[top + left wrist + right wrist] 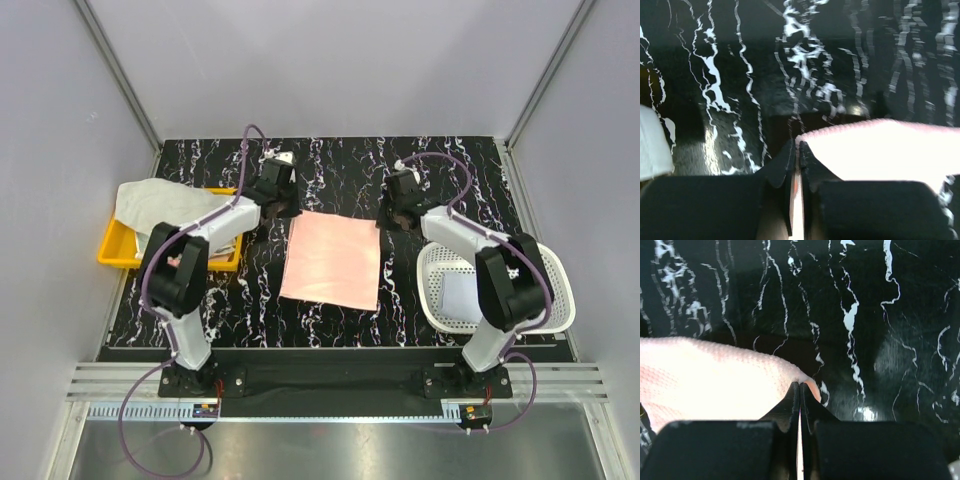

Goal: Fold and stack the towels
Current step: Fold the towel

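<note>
Pink towel (331, 260) is spread out over the middle of the black marbled table (230, 300) in the top view, its far edge toward 12 o'clock and held up off the table. The left gripper (283, 208) sits at the towel's 11 o'clock corner and the right gripper (397, 215) at its 1 o'clock corner, both raised above the table with the cloth. At 9 o'clock of the towel a yellow tray (115, 250) holds a crumpled whitish towel (160, 205). At 3 o'clock stands a white mesh basket (555, 300) with a pale blue towel (457, 295) inside. In the left wrist view the left gripper (799, 145) has its jaws drawn to a thin slit, and the corner of the pink towel (880, 150) runs into that slit from 3 o'clock, pinched at the fingertips; the table (715, 75) fills the picture toward 12 o'clock. In the right wrist view the right gripper (800, 386) has its jaws pressed together on the towel's other far corner. Here the pink towel (705, 375) comes in from 9 o'clock and ends at the tips, with a small fold showing just past them over the table (890, 315).
</note>
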